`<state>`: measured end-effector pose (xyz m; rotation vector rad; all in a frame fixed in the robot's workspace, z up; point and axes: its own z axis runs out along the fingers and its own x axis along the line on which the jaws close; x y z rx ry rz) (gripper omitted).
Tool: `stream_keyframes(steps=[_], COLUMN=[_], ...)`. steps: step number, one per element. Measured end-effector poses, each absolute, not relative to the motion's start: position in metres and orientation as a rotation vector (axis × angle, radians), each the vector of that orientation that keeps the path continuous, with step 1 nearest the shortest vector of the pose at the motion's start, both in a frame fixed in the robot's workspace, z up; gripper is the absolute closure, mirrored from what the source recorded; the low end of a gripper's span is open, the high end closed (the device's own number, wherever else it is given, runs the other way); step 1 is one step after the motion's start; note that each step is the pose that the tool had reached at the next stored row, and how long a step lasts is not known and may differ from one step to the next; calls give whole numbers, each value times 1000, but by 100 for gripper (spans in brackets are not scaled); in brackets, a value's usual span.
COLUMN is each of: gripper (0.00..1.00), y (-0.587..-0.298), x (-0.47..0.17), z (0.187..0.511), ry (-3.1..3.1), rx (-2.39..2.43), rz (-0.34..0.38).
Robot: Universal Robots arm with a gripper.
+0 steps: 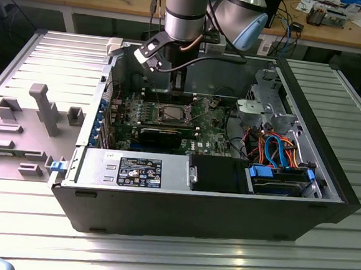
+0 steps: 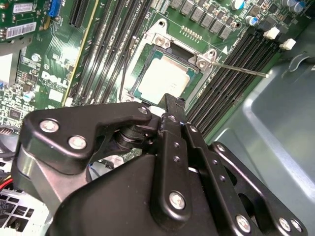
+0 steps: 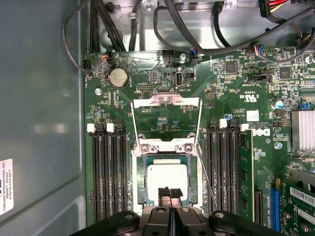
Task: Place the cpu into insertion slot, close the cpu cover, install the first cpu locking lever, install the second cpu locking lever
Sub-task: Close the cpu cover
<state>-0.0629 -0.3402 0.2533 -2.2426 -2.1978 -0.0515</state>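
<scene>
Fingers (image 3: 164, 192) pinched together over cpu (image 3: 167, 173); cpu cover (image 3: 166, 100) lying open.

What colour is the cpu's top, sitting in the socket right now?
Plain silvery-grey metal; the cpu shows best in the first wrist view.
</scene>
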Motion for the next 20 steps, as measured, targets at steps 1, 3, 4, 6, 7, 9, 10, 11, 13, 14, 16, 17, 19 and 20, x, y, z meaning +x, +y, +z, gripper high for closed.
stream_keyframes(steps=[1,3,4,6,7,9,10,11,13,14,16,17,19,20], gripper=[89,89,89,89,89,89,89,89,89,89,89,89,89,89], y=[-340,-340,-340,-340,-340,-340,-340,-340,-340,-340,-340,-340,-340,-340], x=[-63,-63,-63,-63,-63,-63,-63,-63,-63,-63,-63,-63,-63,-63], z=[254,256,257,258,258,259,260,261,263,263,263,263,263,263], ry=[-2198,-2198,-2198,-2198,-2198,-2198,-2198,-2198,-2198,-2198,-2198,-2198,-2198,-2198], rx=[-2243,-2243,-2243,-2243,-2243,-2243,-2243,-2243,-2243,-2243,-2243,-2243,-2243,-2243], rz=[-52,-52,-52,-52,-52,-52,-52,-52,-52,-52,-52,-52,-52,-52])
